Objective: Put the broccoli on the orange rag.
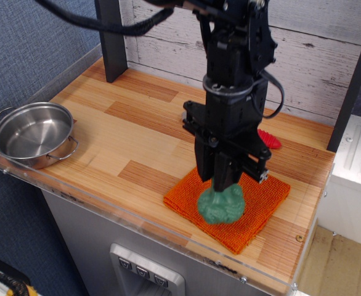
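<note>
The bumpy teal-green toy broccoli (222,205) is clamped by the black end effector (225,185) — held low over the bright orange knitted rag (262,196). Contact cannot be told; release seems near.

Teal-green broccoli (221,206), bright orange rag (263,200), black claw (225,182), shiny silver pot (32,134), striped light wood counter (119,132)

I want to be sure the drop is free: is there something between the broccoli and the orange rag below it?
Nothing visible is in the way. The tool holds the broccoli directly over the orange rag, and no other thing lies on the visible cloth. The steel pot stands far to the side.
</note>
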`<state>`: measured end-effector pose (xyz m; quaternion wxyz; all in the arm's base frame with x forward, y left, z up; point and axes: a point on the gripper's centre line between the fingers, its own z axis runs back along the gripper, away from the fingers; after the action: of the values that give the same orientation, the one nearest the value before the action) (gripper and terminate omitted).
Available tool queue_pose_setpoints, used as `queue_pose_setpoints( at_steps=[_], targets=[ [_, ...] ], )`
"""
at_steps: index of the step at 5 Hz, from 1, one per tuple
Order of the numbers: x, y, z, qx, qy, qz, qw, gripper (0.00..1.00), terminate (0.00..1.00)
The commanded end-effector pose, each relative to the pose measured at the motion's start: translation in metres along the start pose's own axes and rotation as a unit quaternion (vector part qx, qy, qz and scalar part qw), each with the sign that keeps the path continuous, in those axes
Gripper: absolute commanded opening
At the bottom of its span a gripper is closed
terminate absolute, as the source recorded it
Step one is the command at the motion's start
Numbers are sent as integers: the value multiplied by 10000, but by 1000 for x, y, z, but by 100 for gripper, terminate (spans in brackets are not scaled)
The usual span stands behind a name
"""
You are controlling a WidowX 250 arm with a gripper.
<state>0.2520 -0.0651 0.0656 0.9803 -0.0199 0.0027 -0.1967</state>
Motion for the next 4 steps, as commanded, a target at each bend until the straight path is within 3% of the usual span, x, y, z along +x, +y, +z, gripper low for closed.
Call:
queue_pose_setpoints(
  at_steps=[1,2,4],
  targets=[
    [-7,1,5,19,-243,140,9996,100,0],
    [-5,4,4,37,-163,152,9997,100,0],
    [2,14,23,71,-291,407,9987,100,0]
  ],
)
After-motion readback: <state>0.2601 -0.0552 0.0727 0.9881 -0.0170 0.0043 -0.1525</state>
